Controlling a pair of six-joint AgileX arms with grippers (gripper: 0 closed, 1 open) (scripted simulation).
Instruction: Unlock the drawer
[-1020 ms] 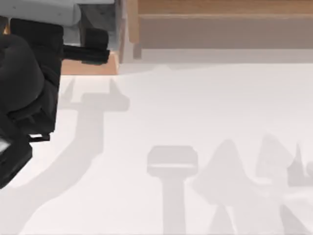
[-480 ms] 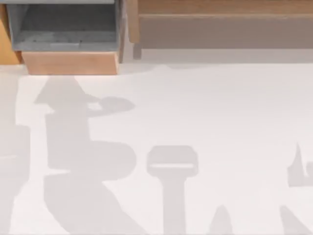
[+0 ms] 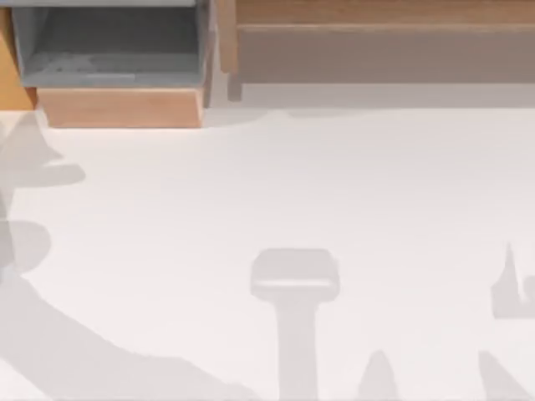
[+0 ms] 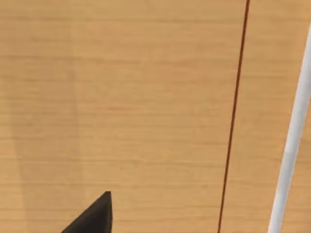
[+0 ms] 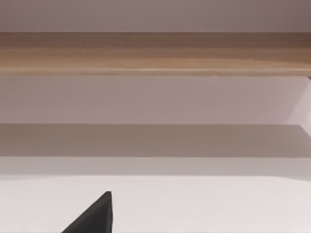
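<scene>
Drawer (image 3: 117, 83): far left of the bench, pulled out; grey inner walls and floor exposed, light tan front board toward the near side.
Wooden unit (image 3: 376, 54): wide, grey-brown face, just beside the drawer on its right.
Bench (image 3: 276, 192): white, crossed by arm shadows.
Left gripper: one dark fingertip (image 4: 92, 218) over a tan wood surface; can't tell whether apart or together.
Right gripper: one dark fingertip (image 5: 92, 218) above the bench, facing the wooden unit; can't tell.
</scene>
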